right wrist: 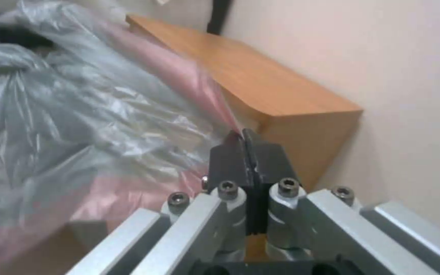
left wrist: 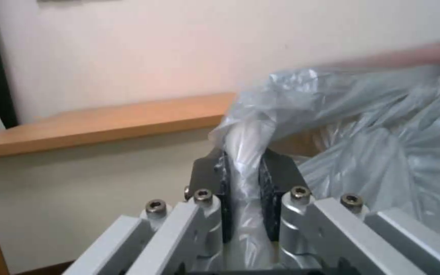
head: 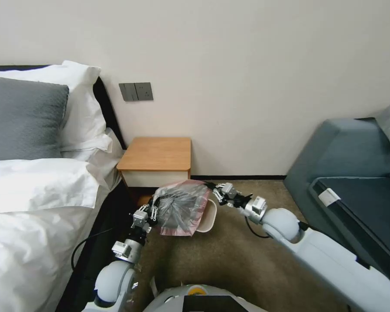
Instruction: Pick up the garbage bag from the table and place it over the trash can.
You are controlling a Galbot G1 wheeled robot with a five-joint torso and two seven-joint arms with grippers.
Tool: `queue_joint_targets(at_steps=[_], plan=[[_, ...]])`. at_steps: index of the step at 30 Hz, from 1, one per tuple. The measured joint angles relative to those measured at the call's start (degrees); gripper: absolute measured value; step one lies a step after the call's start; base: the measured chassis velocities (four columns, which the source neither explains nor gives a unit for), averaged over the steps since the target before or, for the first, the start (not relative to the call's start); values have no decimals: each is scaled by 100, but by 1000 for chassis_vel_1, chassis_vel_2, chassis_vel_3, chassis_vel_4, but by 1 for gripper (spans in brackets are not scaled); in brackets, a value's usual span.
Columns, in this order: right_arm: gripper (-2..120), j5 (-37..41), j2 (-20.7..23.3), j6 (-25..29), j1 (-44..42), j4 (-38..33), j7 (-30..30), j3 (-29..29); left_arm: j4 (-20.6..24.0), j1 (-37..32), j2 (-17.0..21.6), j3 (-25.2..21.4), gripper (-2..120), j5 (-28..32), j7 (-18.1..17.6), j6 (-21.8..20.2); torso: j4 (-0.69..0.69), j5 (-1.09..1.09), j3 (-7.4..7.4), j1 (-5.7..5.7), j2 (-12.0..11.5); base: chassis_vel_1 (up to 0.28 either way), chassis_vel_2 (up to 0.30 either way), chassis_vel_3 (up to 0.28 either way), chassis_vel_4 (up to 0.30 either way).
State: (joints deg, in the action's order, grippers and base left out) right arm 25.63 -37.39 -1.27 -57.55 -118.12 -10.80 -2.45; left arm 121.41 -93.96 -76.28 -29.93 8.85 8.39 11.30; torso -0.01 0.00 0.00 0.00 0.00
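Plastic of the garbage bag point(head: 181, 207) hung stretched between the left gripper point(head: 154, 209) and the right gripper point(head: 210, 187), each clamped on an edge, in front of the table point(head: 155, 154) and above the trash can point(head: 209, 219) on the carpet.

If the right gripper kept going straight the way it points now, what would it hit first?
Probably the table. The right gripper, shut on the pink edge of the garbage bag, points at its orange-brown side panel in the right wrist view, with the wall beside it. Depth is hard to judge.
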Motion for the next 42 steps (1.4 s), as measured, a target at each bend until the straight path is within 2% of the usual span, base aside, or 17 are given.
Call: queue_joint_targets(at_steps=[9,17,20,23,25,27,28,29,32,33,37,39,40,42], plan=[[0,4,341,147,-501,13,-22,-403,20,-35,8,-9,9,298,-15,55,0,0,0,0,0,0,0,0,0],[0,-44,396,256,-874,-19,90,-650,100,-69,13,-9,9,495,-76,-33,1,0,0,0,0,0,0,0,0],[0,-55,288,336,-1318,-456,364,-999,85,-73,-7,-36,9,592,-190,-93,-1,-2,0,0,0,0,0,0,0],[0,7,132,324,-1423,-763,540,-1093,79,-83,-37,-36,9,669,-268,-143,0,-1,0,0,0,0,0,0,0],[0,156,25,275,-1464,-985,670,-1101,77,-82,-54,-33,9,717,-322,-178,1,-1,0,0,0,0,0,0,0],[0,652,-146,56,-1572,-1470,969,-1023,78,-57,-80,-13,9,800,-455,-275,2,-1,0,0,0,0,0,0,0],[5,1017,-253,-123,-1663,-1758,1192,-920,91,-39,-101,6,9,859,-546,-350,1,-3,0,0,0,0,0,0,0],[5,1017,-253,-123,-1663,-1758,1192,-920,91,-39,-101,6,9,859,-546,-350,1,-3,0,0,0,0,0,0,0],[19,1680,-500,-553,-1844,-2148,1542,-734,127,-14,-126,41,9,995,-650,-456,-1,-1,0,0,0,0,0,0,0],[19,1680,-500,-553,-1844,-2148,1542,-734,127,-14,-126,41,9,995,-650,-456,-1,-1,0,0,0,0,0,0,0],[33,2308,-593,-872,-1889,-2208,1698,-655,163,12,-127,52,9,1070,-694,-489,1,-1,0,0,0,0,0,0,0],[44,2997,-687,-1115,-1898,-2302,1964,-563,188,48,-151,53,9,1125,-722,-506,0,-1,0,0,0,0,0,0,0],[44,2997,-687,-1115,-1898,-2302,1964,-563,188,48,-151,53,9,1125,-722,-506,0,-1,0,0,0,0,0,0,0],[56,3375,-877,-1408,-1894,-2377,2362,-455,196,94,-196,48,9,1155,-734,-508,1,0,0,0,0,0,0,0,0]])
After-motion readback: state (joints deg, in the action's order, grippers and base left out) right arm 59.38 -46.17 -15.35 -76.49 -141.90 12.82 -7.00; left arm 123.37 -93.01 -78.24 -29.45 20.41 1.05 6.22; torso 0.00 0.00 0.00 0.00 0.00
